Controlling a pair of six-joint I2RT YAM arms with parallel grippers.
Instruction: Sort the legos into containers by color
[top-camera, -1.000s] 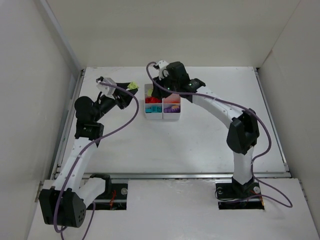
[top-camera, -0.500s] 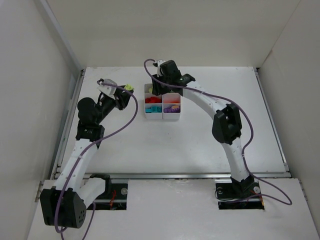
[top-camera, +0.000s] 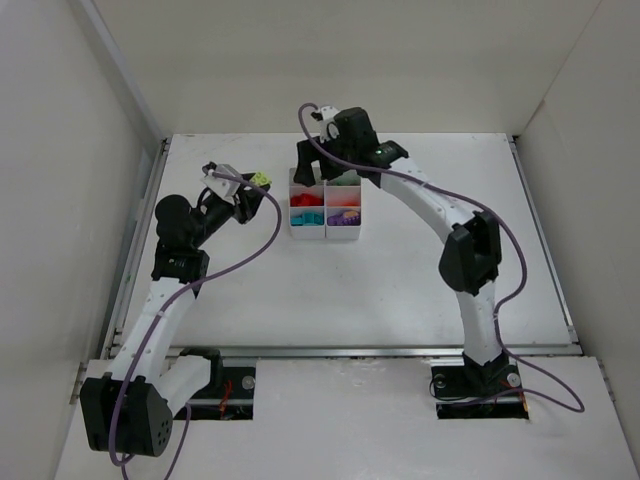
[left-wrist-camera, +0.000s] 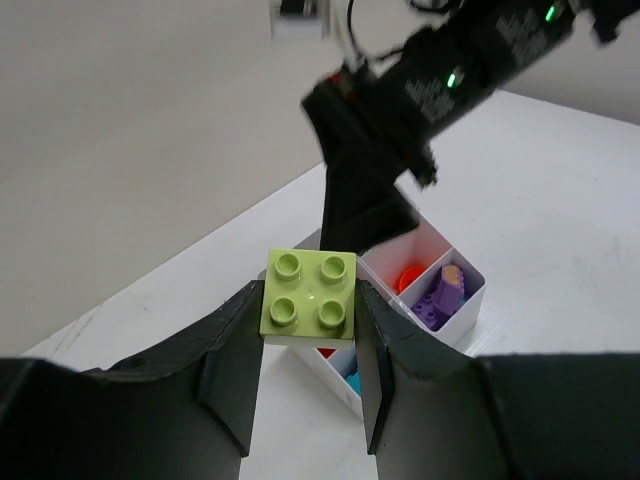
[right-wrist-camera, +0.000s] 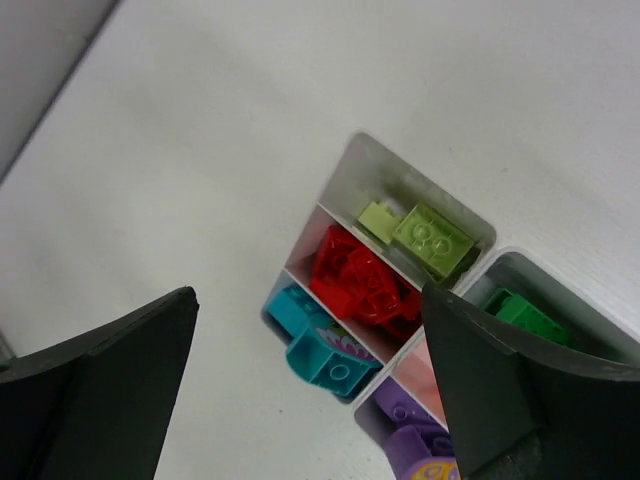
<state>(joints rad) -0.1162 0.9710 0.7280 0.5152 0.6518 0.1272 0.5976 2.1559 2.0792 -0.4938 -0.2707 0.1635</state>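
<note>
In the left wrist view a yellow-green lego (left-wrist-camera: 310, 298), a two-by-two brick with studs up, sits pinched between the dark fingers of my left gripper (left-wrist-camera: 308, 305). From above, the left gripper (top-camera: 252, 186) hangs just left of the white containers (top-camera: 325, 238) with the lego (top-camera: 262, 180) at its tip. My right gripper (top-camera: 318, 172) hovers over the box's far end, open and empty. The right wrist view looks down between its spread jaws (right-wrist-camera: 308, 295) onto compartments of yellow-green legos (right-wrist-camera: 420, 235), red legos (right-wrist-camera: 360, 280), teal legos (right-wrist-camera: 320, 345), green legos (right-wrist-camera: 520, 315) and purple legos (right-wrist-camera: 415, 450).
The right arm (left-wrist-camera: 430, 90) crosses just behind the containers (left-wrist-camera: 458, 322) in the left wrist view. White walls enclose the table on the left, back and right. The left arm's purple cable (top-camera: 255, 245) loops beside the box.
The right gripper has gone from partly closed to wide open above the box and shifted slightly. The left gripper has drifted a little lower, still holding its brick.
</note>
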